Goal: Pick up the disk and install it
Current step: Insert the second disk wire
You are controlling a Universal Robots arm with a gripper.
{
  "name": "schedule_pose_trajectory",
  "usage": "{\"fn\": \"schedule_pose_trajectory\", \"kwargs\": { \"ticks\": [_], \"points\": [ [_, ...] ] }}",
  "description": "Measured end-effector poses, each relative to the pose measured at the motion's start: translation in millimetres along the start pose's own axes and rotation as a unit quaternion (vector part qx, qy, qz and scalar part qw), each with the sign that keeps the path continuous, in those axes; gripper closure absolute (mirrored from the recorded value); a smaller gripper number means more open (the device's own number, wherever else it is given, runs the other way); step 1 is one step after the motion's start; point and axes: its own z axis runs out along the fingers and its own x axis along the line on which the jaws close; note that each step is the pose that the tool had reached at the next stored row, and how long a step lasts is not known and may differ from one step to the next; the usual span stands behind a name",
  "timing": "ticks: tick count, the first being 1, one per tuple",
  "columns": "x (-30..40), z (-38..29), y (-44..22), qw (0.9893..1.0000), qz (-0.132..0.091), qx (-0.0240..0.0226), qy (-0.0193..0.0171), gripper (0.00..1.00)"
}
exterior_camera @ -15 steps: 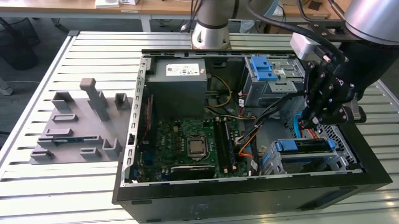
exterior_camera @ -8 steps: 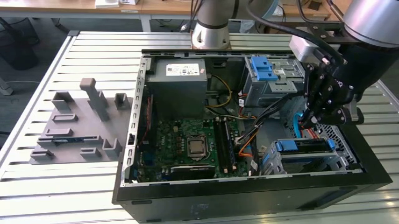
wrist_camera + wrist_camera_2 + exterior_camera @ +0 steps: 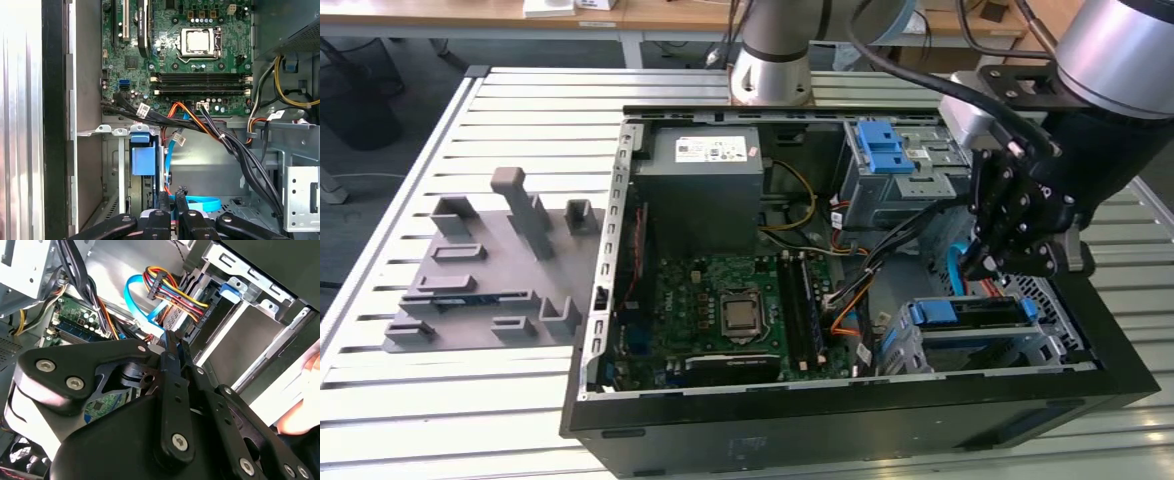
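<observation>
The disk [image 3: 974, 312], framed by its blue carrier, sits in the lower drive cage at the exterior view's right end of the open computer case. The first wrist view shows the carrier's blue end [image 3: 142, 160] standing in that cage. My gripper [image 3: 983, 266] hangs just above and behind the cage, apart from the disk. Its black fingertips [image 3: 164, 196] are close together in both wrist views, with nothing held between them. In the second wrist view the gripper [image 3: 174, 337] points toward the cable bundle beside the cage.
A light blue data cable [image 3: 200, 204] loops right under the fingertips, and coloured power wires [image 3: 172, 287] run beside the cage. A second blue carrier [image 3: 887, 150] sits in the upper cage. The grey power-supply box [image 3: 700, 160], motherboard [image 3: 734, 310] and a grey fixture [image 3: 487, 270] lie further left.
</observation>
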Motion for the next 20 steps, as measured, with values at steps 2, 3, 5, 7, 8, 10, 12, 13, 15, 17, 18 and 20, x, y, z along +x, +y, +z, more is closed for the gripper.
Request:
{"fn": "schedule_pose_trajectory", "kwargs": {
  "ticks": [2, 3, 5, 7, 8, 10, 12, 13, 15, 17, 18, 20],
  "points": [
    [0.9, 2.4, 0.0, 1.0000, 0.000, 0.0000, -0.0001, 0.84],
    [1.0, 3.4, 0.0, 1.0000, 0.000, 0.0000, 0.0000, 0.84],
    [1.0, 4.0, 0.0, 1.0000, 0.000, 0.0000, 0.0001, 0.84],
    [1.4, 4.6, 0.0, 1.0000, 0.000, 0.0000, 0.0000, 0.84],
    [2.8, 5.2, 0.0, 1.0000, 0.000, 0.0000, 0.0000, 0.84],
    [7.1, 6.9, 0.0, 1.0000, 0.000, 0.0000, 0.0001, 0.84],
    [10.3, 8.9, -0.1, 1.0000, 0.000, 0.0000, 0.0001, 0.84],
    [10.8, 10.3, -0.4, 1.0000, 0.000, 0.0000, -0.0001, 0.84],
    [10.9, 12.3, -2.1, 1.0000, 0.000, 0.0000, 0.0001, 0.84],
    [10.9, 13.6, -3.6, 1.0000, 0.000, 0.0000, 0.0001, 0.84],
    [11.1, 13.7, -3.6, 1.0000, 0.000, 0.0000, 0.0001, 0.84],
    [12.2, 14.1, -3.6, 1.0000, 0.000, 0.0000, 0.0001, 0.84]
  ]
}}
